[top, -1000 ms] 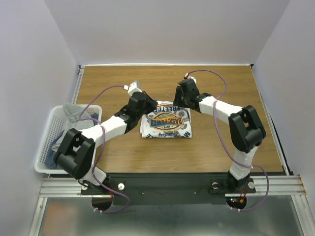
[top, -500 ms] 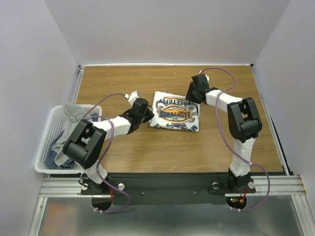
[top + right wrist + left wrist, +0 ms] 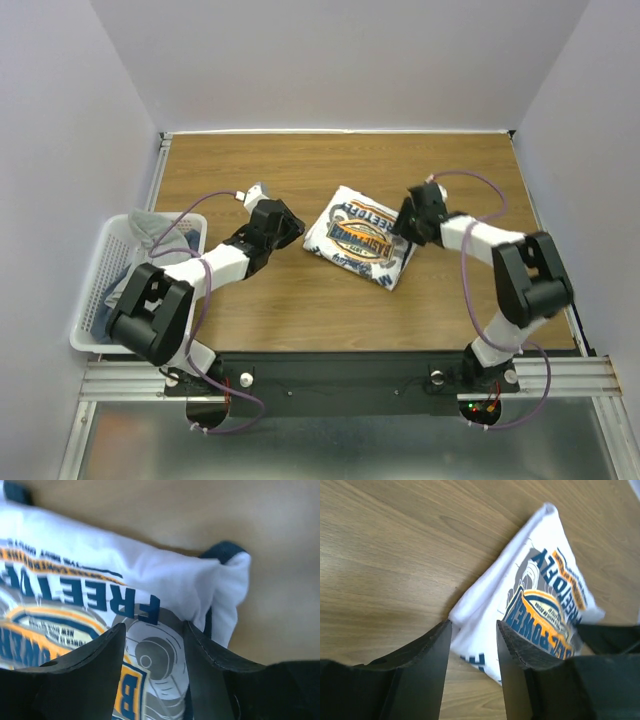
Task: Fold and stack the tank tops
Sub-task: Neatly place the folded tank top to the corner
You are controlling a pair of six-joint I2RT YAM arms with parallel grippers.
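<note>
The white tank top point(image 3: 360, 238), folded with its blue-and-orange print facing up, lies turned at an angle on the wooden table. My left gripper point(image 3: 294, 229) is open at its left corner. In the left wrist view the cloth point(image 3: 540, 595) lies just ahead of the open left gripper point(image 3: 473, 626), with the corner between the fingertips. My right gripper point(image 3: 406, 227) is open over the top's right edge. In the right wrist view the print point(image 3: 100, 580) shows between the spread fingers of the right gripper point(image 3: 154, 627). Grey tank tops point(image 3: 140, 232) lie in the basket.
The white lattice basket point(image 3: 92, 275) stands at the table's left edge, beside the left arm. Bare wood point(image 3: 330, 165) lies beyond the tank top, up to the back wall. Metal rails run along the table's left and right sides.
The folded tank top has slid right and turned clockwise. The right gripper has come nearer and now sits on its right edge. The left gripper has drawn back to its left corner.
</note>
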